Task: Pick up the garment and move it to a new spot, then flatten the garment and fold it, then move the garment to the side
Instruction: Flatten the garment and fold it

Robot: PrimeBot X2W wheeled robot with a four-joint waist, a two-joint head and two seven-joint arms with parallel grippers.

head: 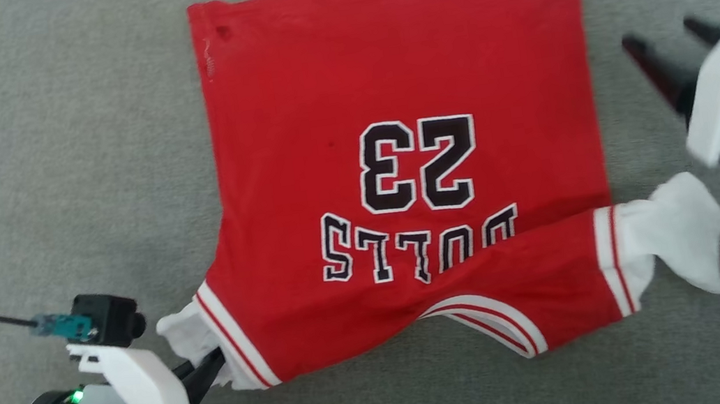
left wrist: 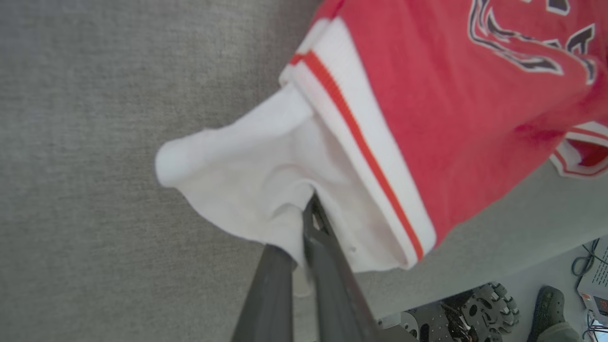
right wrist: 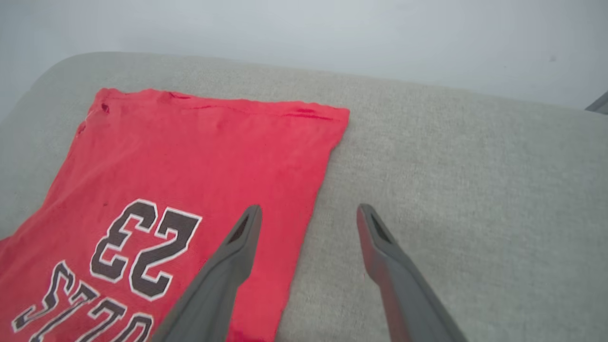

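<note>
Garment (head: 386,85) is lying flat and print-up on the grey cushion (head: 45,169), with its hem at the far side and its collar trim (head: 490,324) nearest the robot. Its long axis is running straight away from the robot, and the two sleeves are sticking out to either side along the near edge. On the robot's left, the left gripper (head: 211,367) is gripping the white left sleeve (head: 184,332). In the left wrist view its fingers (left wrist: 332,266) are pressing together with the cloth caught at their tips. Off the garment's right edge, the right gripper (head: 660,33) is hovering over the cushion with jaws spread wide and nothing between them, fingers pointing toward the far side. The white right sleeve (head: 681,227) is lying near it, on the robot's side of those fingertips. By my judgement the right arm is the nearer one for that sleeve, and reaching it is calling for a draw back and down
</note>
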